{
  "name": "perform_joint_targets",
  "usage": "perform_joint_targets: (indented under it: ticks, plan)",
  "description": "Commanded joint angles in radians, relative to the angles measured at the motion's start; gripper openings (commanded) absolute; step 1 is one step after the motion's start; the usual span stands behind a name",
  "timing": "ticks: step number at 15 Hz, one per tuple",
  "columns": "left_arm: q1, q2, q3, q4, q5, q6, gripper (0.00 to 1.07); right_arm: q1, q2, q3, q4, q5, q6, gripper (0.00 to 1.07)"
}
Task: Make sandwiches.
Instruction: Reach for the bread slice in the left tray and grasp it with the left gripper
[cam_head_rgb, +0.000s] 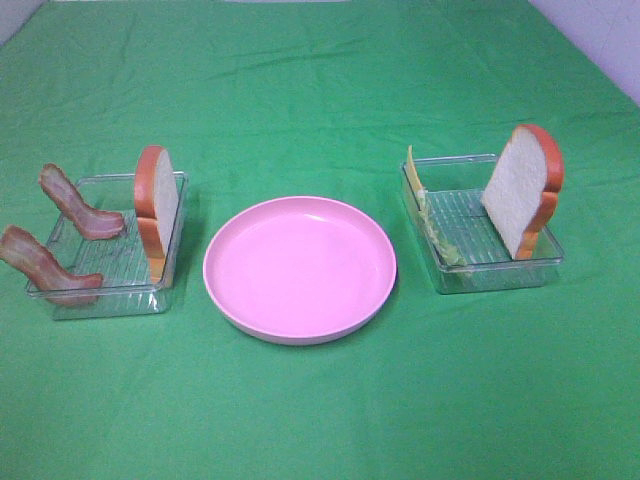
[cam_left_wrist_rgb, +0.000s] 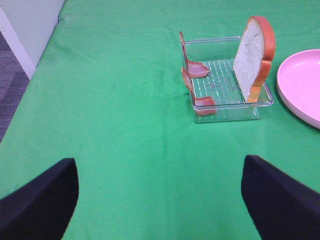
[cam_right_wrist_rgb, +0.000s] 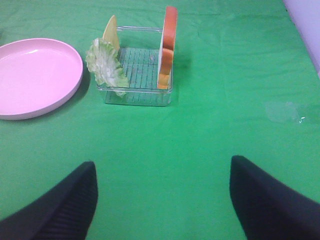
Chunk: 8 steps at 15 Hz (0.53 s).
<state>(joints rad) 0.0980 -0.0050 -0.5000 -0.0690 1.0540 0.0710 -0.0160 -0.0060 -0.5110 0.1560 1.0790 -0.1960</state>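
One bread slice (cam_head_rgb: 158, 200) stands on edge in the left clear tray (cam_head_rgb: 110, 300) with two bacon strips (cam_head_rgb: 75, 200) (cam_head_rgb: 40, 262). Another bread slice (cam_head_rgb: 520, 190) leans in the right clear tray (cam_head_rgb: 500, 275) with yellow cheese (cam_head_rgb: 412, 172) and lettuce (cam_head_rgb: 440, 240). The pink plate (cam_head_rgb: 300, 335) between them holds nothing. Neither gripper shows in the exterior view. My left gripper (cam_left_wrist_rgb: 160, 200) is open, well short of its bread (cam_left_wrist_rgb: 252, 52) and bacon (cam_left_wrist_rgb: 192, 67). My right gripper (cam_right_wrist_rgb: 162, 200) is open, well short of its bread (cam_right_wrist_rgb: 169, 45), lettuce (cam_right_wrist_rgb: 106, 62) and cheese (cam_right_wrist_rgb: 112, 30).
Green cloth covers the table. Its left edge (cam_left_wrist_rgb: 47, 47) drops to grey floor in the left wrist view. A faint clear patch (cam_right_wrist_rgb: 285, 111) lies on the cloth right of the right tray. The plate's rim shows in both wrist views (cam_left_wrist_rgb: 302, 85) (cam_right_wrist_rgb: 35, 75).
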Motion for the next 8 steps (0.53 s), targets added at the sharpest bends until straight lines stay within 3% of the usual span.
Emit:
perform_joint_targets:
  ticks: [1, 8]
  plan:
    - [-0.006, -0.019, -0.001, -0.010, -0.009, -0.001, 0.84, -0.006, -0.005, 0.004, -0.001, -0.008, -0.010, 0.70]
    - [-0.006, -0.019, -0.001, -0.010, -0.009, -0.001, 0.84, -0.006, -0.005, 0.004, -0.001, -0.008, -0.010, 0.70]
